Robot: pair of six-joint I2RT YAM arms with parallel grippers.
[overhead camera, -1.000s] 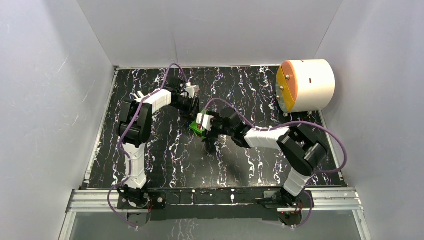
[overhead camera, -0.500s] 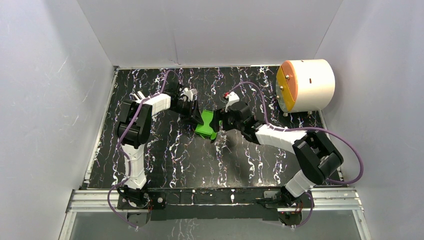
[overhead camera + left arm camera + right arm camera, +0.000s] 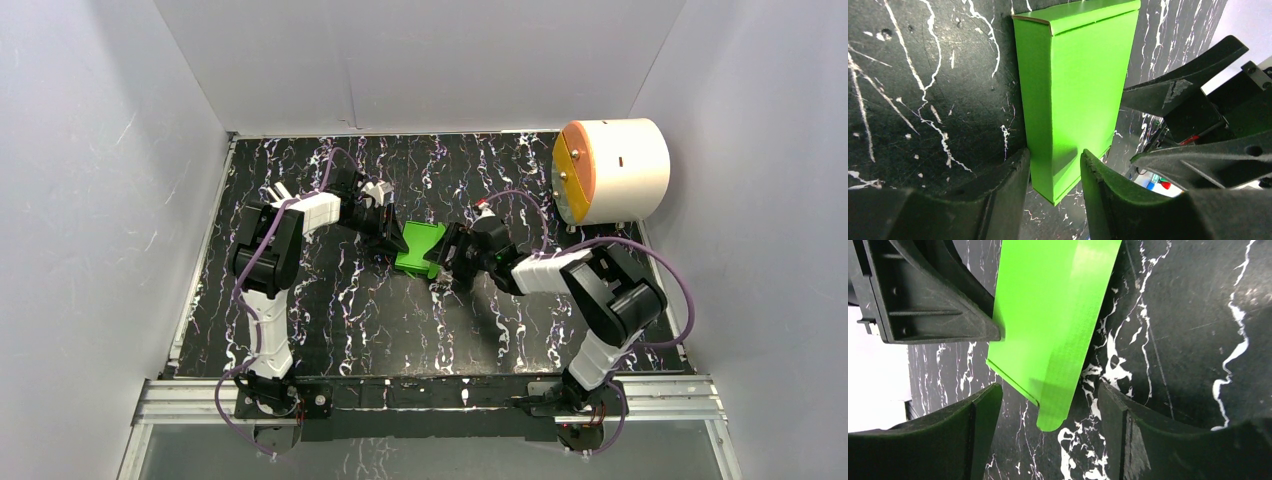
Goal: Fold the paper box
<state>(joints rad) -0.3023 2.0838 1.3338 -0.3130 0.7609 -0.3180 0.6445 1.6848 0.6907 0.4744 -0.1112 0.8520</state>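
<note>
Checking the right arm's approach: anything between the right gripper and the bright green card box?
Nothing visible. The right gripper stands open around one end of the bright green card box; the left gripper clamps the other end.

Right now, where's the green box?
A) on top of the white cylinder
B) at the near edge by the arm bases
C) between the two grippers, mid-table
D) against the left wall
C: in the top view the paper box sits mid-table with the left gripper at one end and the right gripper at the other. The white cylinder stands apart at the far right.
</note>
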